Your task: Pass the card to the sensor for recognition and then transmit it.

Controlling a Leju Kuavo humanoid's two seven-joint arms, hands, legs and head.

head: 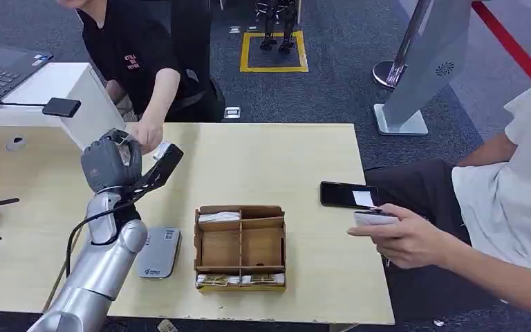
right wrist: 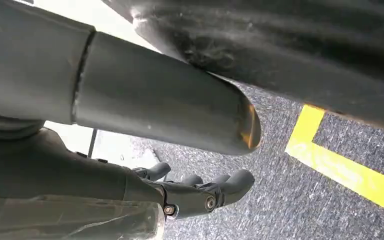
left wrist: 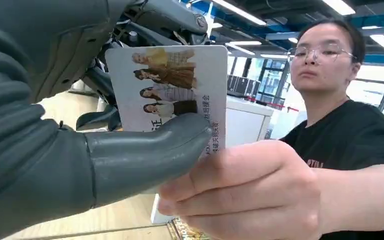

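Left hand [head: 114,160] was raised above the far left part of the wooden table [head: 283,159], and the card [left wrist: 172,95] was pinched between its thick grey thumb and the darker fingers behind it, as the left wrist view showed. A person in a black shirt [head: 138,62] stood across the table, and that person's hand [left wrist: 240,195] had closed on the lower edge of the same card, so both held it at once. The grey sensor pad [head: 159,252] lay flat on the table near the robot, just beside the wooden divided box [head: 240,247] and well apart from the raised card.

Judged from this, the recognition step looked finished and the handover was in hand. The next move would call for the thumb to ease off so the card could slide free into the person's grip without bending, the arm holding steady until the card cleared the fingers.

Right hand [right wrist: 200,192] hung low over grey carpet with a yellow floor line [right wrist: 350,170], its fingers loosely curled and holding nothing.
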